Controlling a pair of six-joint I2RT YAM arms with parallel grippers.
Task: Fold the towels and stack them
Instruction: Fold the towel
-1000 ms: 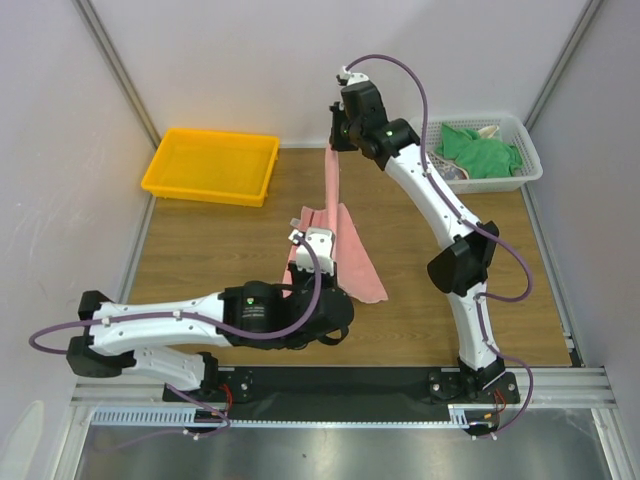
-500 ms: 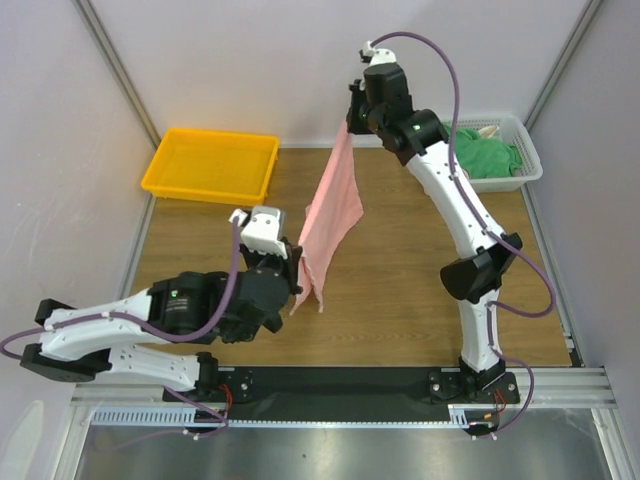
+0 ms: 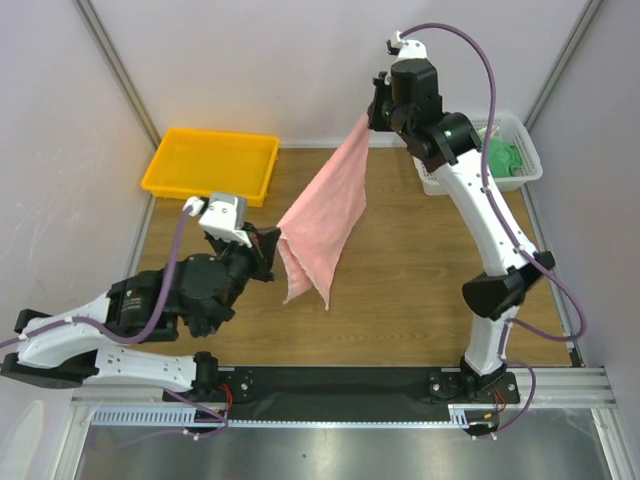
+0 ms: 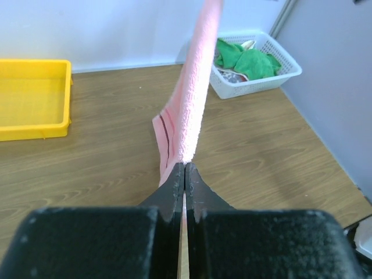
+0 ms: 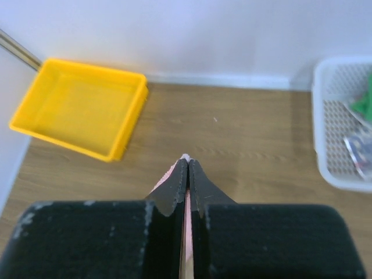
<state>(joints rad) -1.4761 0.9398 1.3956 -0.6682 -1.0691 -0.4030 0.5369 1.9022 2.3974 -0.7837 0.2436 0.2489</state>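
The salmon-pink towel (image 3: 325, 215) hangs in the air, stretched between my two grippers, its lower corner dangling near the table. My left gripper (image 3: 272, 240) is shut on its lower-left corner; in the left wrist view the towel (image 4: 195, 99) rises from the closed gripper (image 4: 185, 165). My right gripper (image 3: 372, 118) is shut on the upper corner, held high at the back; a sliver of pink (image 5: 185, 157) shows at the closed gripper (image 5: 185, 161). The green towel (image 3: 505, 160) lies in the white mesh basket (image 3: 530, 170), also seen in the left wrist view (image 4: 250, 61). The patterned towel lies under it (image 4: 232, 75).
A yellow plastic tray (image 3: 210, 165) sits at the back left of the wooden table (image 3: 420, 290); it shows in the right wrist view (image 5: 81, 107) too. The basket stands at the back right against the wall. Grey walls close in both sides.
Both grippers have lifted the pink towel off the table and drawn apart, the right one up and right, the left one back and left. The towel has spread out between them.
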